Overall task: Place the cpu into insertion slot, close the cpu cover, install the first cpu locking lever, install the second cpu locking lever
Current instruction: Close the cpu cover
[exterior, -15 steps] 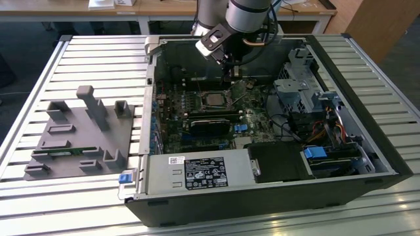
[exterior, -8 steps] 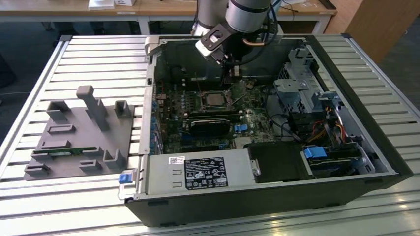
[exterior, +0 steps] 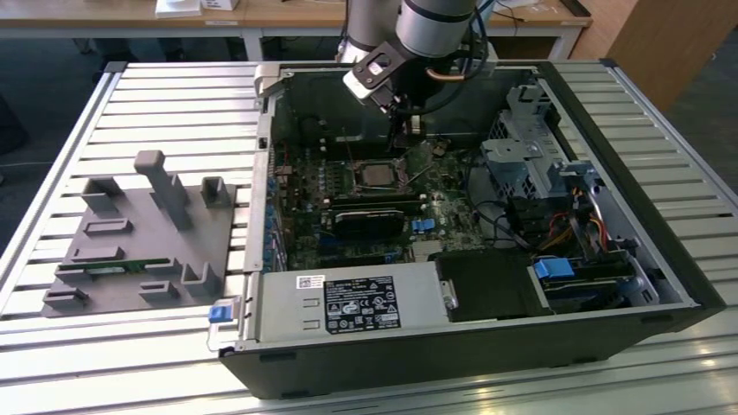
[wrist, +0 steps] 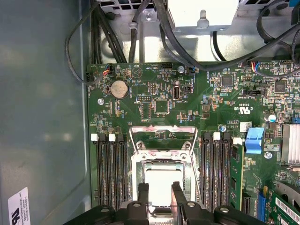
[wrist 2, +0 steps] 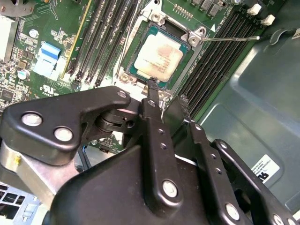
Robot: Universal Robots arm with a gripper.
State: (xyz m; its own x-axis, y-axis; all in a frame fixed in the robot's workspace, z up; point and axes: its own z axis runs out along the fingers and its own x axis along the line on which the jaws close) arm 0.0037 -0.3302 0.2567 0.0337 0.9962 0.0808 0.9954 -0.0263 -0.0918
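The hand hangs open, gripping nothing, close over the cpu, which lies in the insertion slot. The cpu cover stands raised. Risk: one fingertip at the slot's rim could nudge the chip askew.

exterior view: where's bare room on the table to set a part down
Bare table slats beyond the grey fixture and at the exterior view's right of the case. Crowded inside the case, where the claw hangs near the cpu.
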